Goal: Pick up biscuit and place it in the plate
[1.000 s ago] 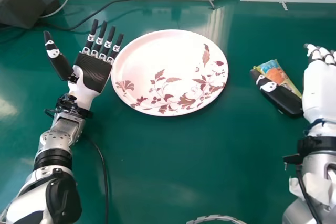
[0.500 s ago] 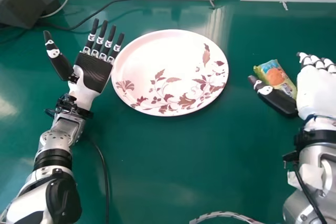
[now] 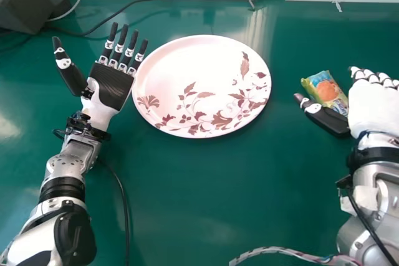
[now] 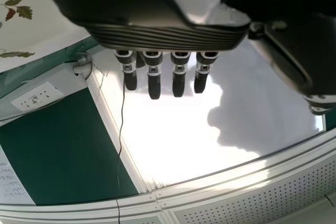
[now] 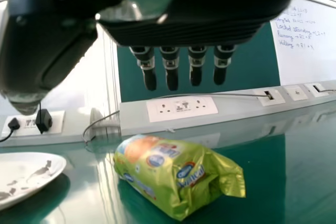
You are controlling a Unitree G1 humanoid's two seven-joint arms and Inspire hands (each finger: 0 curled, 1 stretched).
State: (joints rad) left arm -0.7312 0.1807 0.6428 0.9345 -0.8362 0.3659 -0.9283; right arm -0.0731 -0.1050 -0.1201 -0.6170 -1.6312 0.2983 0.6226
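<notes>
Hand (image 3: 374,109) on the robot's right, black-and-white plastic, is fully unfurled, empty. Shiny green foil biscuit packet (image 3: 325,90) lies at its ten o'clock.

My left robot hand (image 3: 112,87) is palm up, fingers straight toward the surface's (image 3: 187,197) far edge; my right robot hand (image 3: 372,107), back up, has its fingers straight.
</notes>
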